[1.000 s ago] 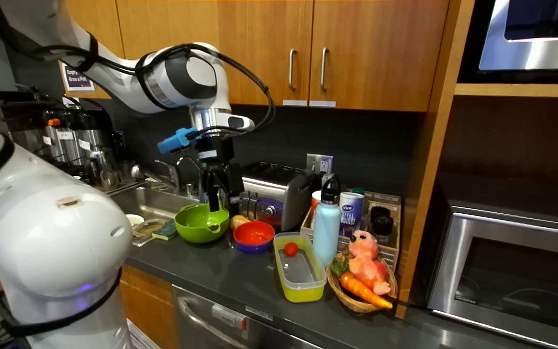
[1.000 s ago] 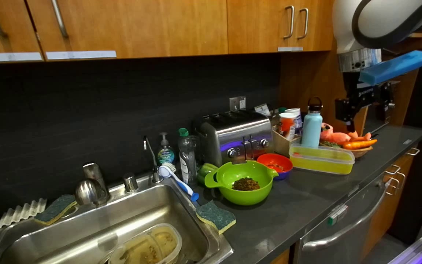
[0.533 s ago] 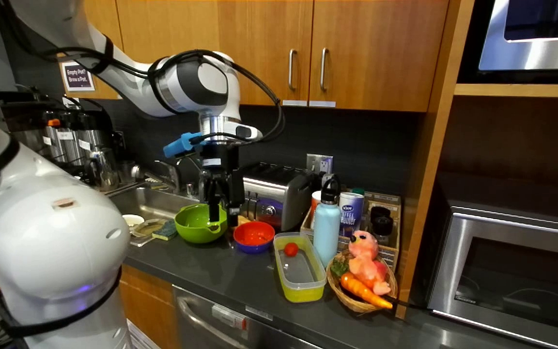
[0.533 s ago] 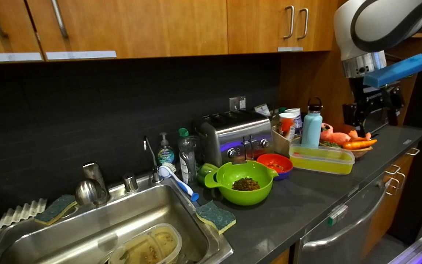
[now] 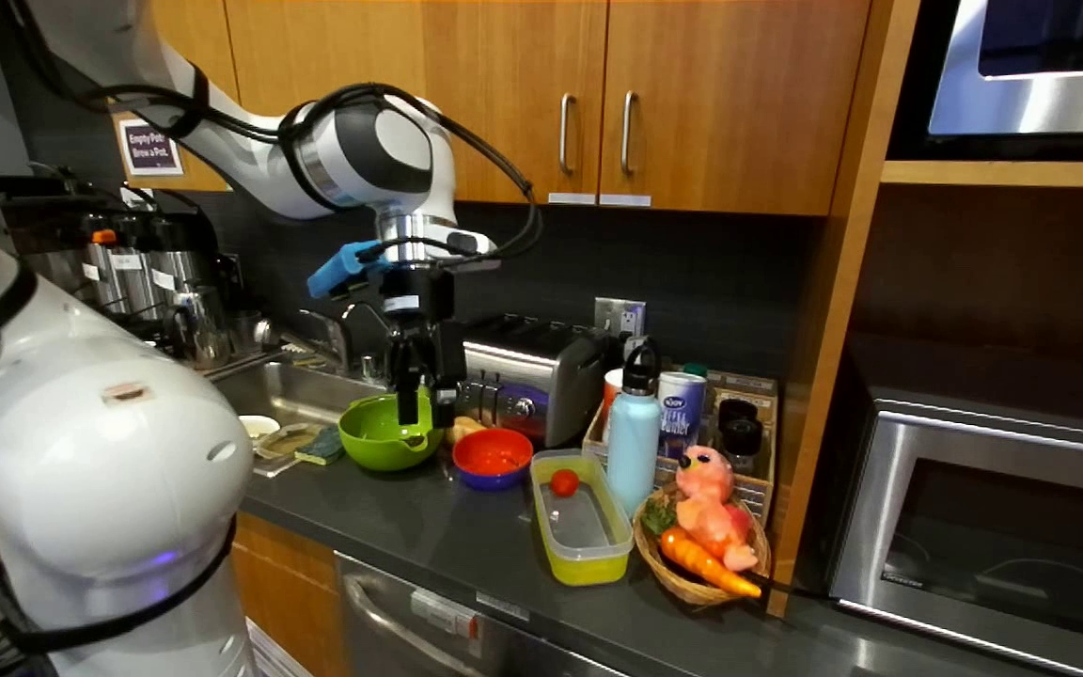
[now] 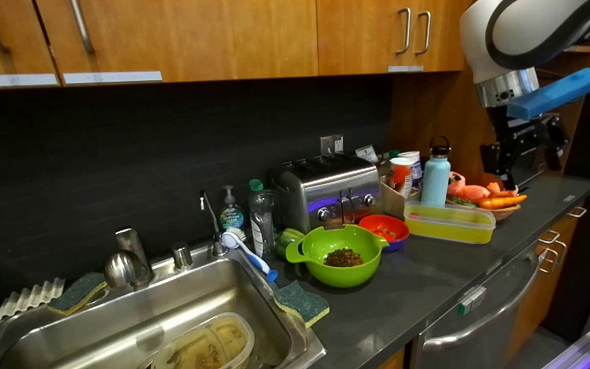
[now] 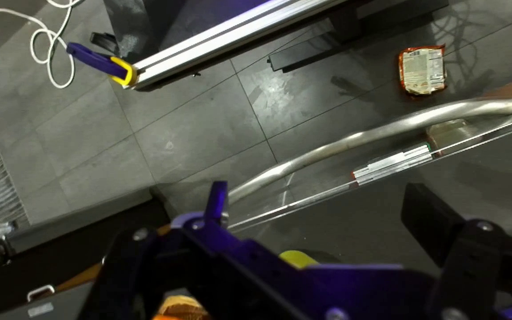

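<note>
Your fingers (image 7: 429, 222) stand spread above the counter (image 5: 447, 527), near its front edge, holding nothing and, so far as the views show, touching nothing. Nearest below appears to be the yellow-green container (image 5: 590, 571), part of which shows between them in the wrist view. It rests slightly back from the front edge, one short end turned that way; a red tomato (image 5: 564, 483) lies inside, toward the back edge. The red bowl (image 5: 480, 449) stands near it on the side of the sink (image 6: 254, 297), the blue bottle (image 5: 633, 451) just beside its rear corner, and the wicker basket (image 5: 678, 585) beside it, away from the sink.

Good handling, as judged here: carry the fingers vertical, and travel sideways only where the tips clear the bottle. Centre both tips over a thing before you lower them, then descend straight and slowly, since spread tips could snag the container's rim or nudge the bowl. Within the container, fingers set along its long side should have more room. A round tomato may roll, so close evenly; read height from both exterior views.
</note>
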Controlling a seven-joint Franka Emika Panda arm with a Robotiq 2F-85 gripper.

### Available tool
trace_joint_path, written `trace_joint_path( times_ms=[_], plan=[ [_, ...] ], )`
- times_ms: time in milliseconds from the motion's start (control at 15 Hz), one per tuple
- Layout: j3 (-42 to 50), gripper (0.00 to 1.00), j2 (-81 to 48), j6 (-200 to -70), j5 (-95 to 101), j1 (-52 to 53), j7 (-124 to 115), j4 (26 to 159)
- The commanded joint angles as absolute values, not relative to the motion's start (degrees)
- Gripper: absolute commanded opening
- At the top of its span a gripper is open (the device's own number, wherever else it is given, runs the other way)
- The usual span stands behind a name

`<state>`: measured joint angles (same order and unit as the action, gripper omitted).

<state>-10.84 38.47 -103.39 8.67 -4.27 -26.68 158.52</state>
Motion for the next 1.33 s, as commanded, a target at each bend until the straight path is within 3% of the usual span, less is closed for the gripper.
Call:
trace_joint_path(
  times_ms=[0, 600, 1267],
  plan=[
    [-11.94, 1.00, 38.32, -102.71, 9.02, -2.61, -27.69, 157.63],
    [-13.66, 1.00, 37.81, -101.94, 9.25, -1.40, -28.80, 156.69],
    [-12.85, 1.00, 20.06, -117.75, 3.93, -4.80, -56.08, 146.34]
  ],
)
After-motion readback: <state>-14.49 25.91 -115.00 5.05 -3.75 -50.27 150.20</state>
